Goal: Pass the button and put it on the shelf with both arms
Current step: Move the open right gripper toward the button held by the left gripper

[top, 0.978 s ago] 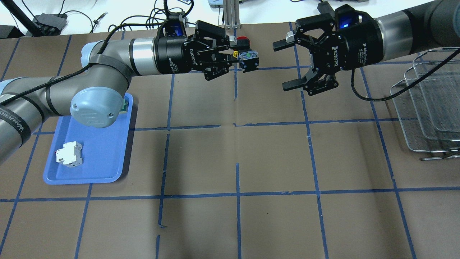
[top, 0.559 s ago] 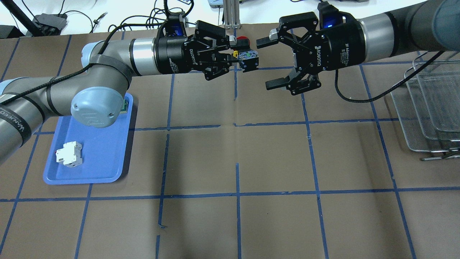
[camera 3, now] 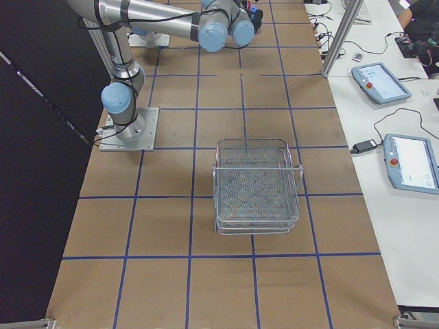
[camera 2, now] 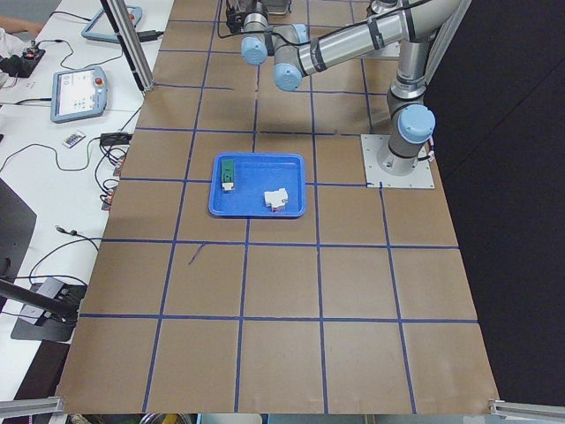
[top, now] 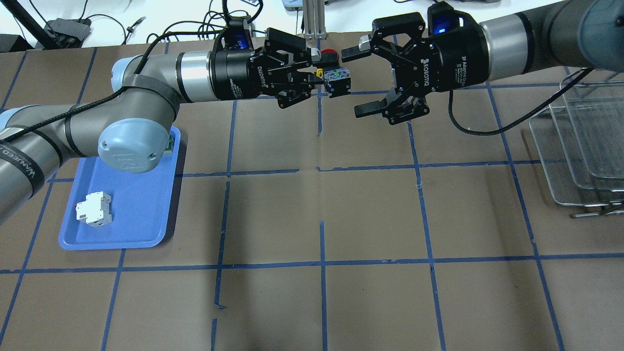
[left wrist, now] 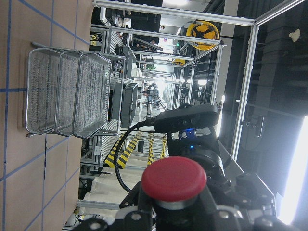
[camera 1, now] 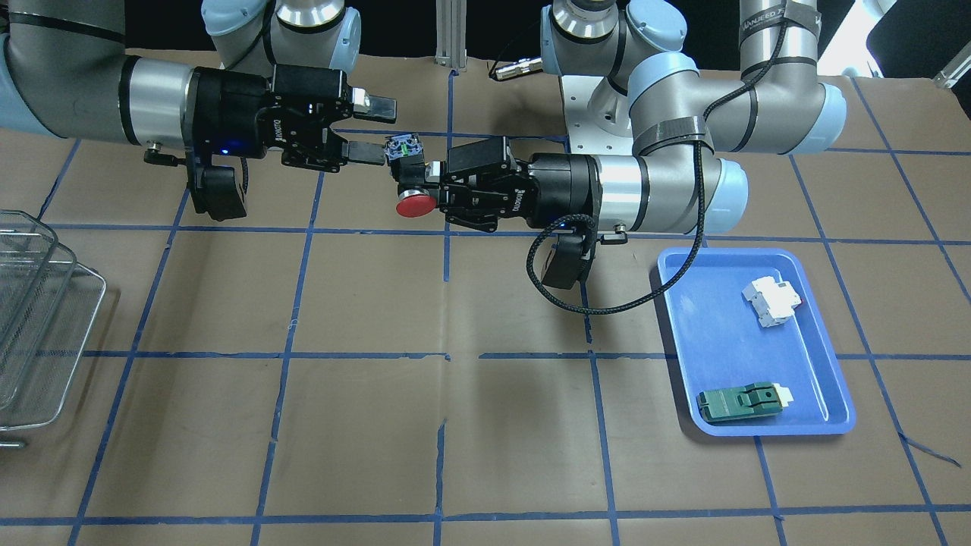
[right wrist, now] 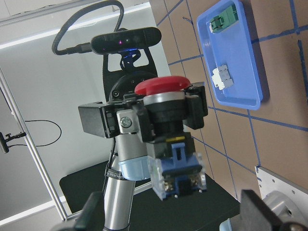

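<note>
My left gripper [top: 318, 74] is shut on the button [top: 337, 79] and holds it level above the table's far middle. The red cap [camera 1: 415, 205] points sideways and the blue-green block [camera 1: 402, 147] sticks out towards my right gripper [top: 360, 80]. The right gripper is open, its fingertips [camera 1: 366, 154] just short of the block, not touching it. The right wrist view shows the button [right wrist: 168, 120] straight ahead in the left jaws. The left wrist view shows the cap [left wrist: 173, 179] up close. The wire-mesh shelf [top: 580, 146] stands at the table's right end, also seen in the front view [camera 1: 38, 318].
A blue tray [top: 141, 214] lies under the left arm's elbow, holding a white breaker-like block [top: 93, 208] and a flat green part [camera 1: 740, 402]. Blue tape lines cross the brown table cover. Cables and an aluminium post [top: 312, 19] stand beyond the far edge.
My right gripper has moved left towards the button, staying open; its fingertips are now beside the blue-green block. The left arm and the button have not moved.
</note>
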You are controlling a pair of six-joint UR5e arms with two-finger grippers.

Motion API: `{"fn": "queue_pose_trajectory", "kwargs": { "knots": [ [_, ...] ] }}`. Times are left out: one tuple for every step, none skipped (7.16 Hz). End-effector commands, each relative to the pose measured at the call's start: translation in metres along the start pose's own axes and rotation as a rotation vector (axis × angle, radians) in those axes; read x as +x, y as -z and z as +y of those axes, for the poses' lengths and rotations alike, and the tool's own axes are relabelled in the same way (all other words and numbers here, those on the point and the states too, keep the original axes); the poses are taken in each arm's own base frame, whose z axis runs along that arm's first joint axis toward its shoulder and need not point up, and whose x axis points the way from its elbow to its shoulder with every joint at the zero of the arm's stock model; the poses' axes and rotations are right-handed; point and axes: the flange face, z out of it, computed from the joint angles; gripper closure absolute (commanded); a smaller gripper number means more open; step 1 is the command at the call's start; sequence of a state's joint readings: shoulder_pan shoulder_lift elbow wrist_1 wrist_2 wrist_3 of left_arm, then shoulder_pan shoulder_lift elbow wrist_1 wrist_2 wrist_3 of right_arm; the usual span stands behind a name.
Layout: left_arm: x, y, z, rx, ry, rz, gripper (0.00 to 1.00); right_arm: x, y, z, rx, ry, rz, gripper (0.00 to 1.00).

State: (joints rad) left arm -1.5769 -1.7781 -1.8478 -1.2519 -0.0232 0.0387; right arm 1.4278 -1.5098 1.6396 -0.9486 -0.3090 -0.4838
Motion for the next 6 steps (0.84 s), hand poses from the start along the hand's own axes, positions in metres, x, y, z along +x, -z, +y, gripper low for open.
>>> {"fn": "queue_pose_trajectory", "kwargs": {
  "knots": [
    [-0.0001, 0.0000, 0.0001, 0.000, 0.001, 0.001, 1.00, 0.0009, -0.0002, -0.0017, 0.001, 0.001, 0.000, 0.01],
    [-0.0001, 0.0000, 0.0001, 0.000, 0.001, 0.001, 1.00, 0.0008, -0.0001, -0.0018, 0.001, 0.003, 0.000, 0.04],
    [0.0001, 0.0000, 0.0001, 0.000, -0.001, 0.001, 1.00, 0.0011, 0.0001, -0.0039, 0.003, 0.011, 0.001, 0.04],
    [-0.0015, 0.0000, -0.0007, 0.000, 0.002, 0.001, 1.00, 0.0010, 0.0008, -0.0042, 0.006, 0.008, -0.001, 0.07],
    [-0.0007, 0.0000, -0.0003, 0.000, 0.001, 0.001, 1.00, -0.0015, 0.0001, -0.0052, 0.017, 0.007, -0.024, 0.06],
    [0.0002, 0.0000, 0.0001, 0.000, -0.001, 0.003, 1.00, -0.0032, 0.0001, -0.0065, 0.028, 0.008, -0.046, 0.06]
  ]
}}
